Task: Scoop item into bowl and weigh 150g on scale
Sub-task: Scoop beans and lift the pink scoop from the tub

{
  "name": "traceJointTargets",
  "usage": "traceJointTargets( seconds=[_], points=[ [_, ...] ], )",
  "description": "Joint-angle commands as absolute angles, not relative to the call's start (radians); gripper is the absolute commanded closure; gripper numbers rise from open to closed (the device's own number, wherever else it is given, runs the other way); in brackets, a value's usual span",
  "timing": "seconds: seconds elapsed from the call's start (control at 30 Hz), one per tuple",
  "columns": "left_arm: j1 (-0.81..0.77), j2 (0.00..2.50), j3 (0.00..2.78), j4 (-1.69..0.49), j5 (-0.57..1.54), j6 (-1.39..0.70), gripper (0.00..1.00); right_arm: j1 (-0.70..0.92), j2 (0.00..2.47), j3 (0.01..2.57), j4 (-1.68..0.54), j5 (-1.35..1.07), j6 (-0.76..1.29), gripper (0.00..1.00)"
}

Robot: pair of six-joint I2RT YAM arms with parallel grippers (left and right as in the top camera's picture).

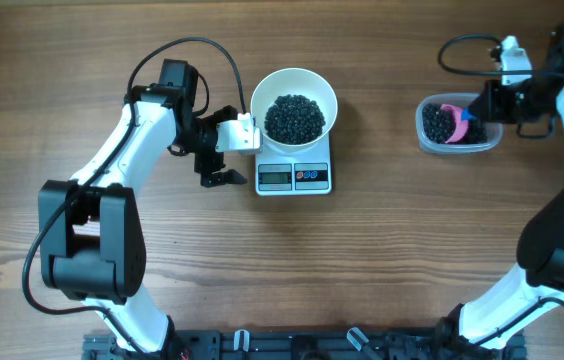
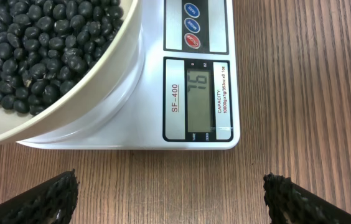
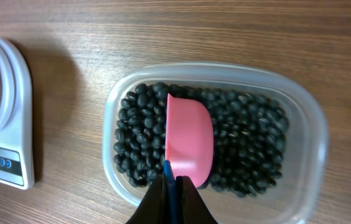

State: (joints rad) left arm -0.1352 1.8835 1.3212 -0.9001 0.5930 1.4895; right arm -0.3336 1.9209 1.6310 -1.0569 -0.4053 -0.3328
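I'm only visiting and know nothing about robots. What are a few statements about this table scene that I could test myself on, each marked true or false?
1. The white bowl sits on the scale. True.
2. The bowl is empty. False: it holds black beans.
3. The right pincer grips a pink scoop in the clear tub. True.
4. The left pincer is clamped on the bowl. False: it stands open beside the scale, holding nothing.

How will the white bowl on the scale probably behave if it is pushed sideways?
The bowl looks glossy and rests on the smooth scale, so it would probably slide easily. It overhangs the scale, so it may tip if shifted far.
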Motion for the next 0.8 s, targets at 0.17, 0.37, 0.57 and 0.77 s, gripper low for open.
traceJointTargets(
  seconds=[0.17,0.37,0.57,0.77],
  points=[
    [-0.132,1.895,1.312,-0.901,0.612,1.485,0.00,-0.490,1.940,1.625,-1.063,-0.704,-0.277,0.96],
    [-0.132,1.895,1.312,-0.901,0.612,1.485,0.00,-0.588,1.940,1.625,-1.064,-0.851,-0.254,0.96],
    [-0.132,1.895,1.312,-0.901,0.612,1.485,0.00,-0.609,1.940,1.625,-1.063,-0.911,-0.233,0.96],
    [-0.132,1.895,1.312,-0.901,0.612,1.485,0.00,-0.604,1.940,1.625,-1.056,-1.104,-0.233,0.96]
  ],
)
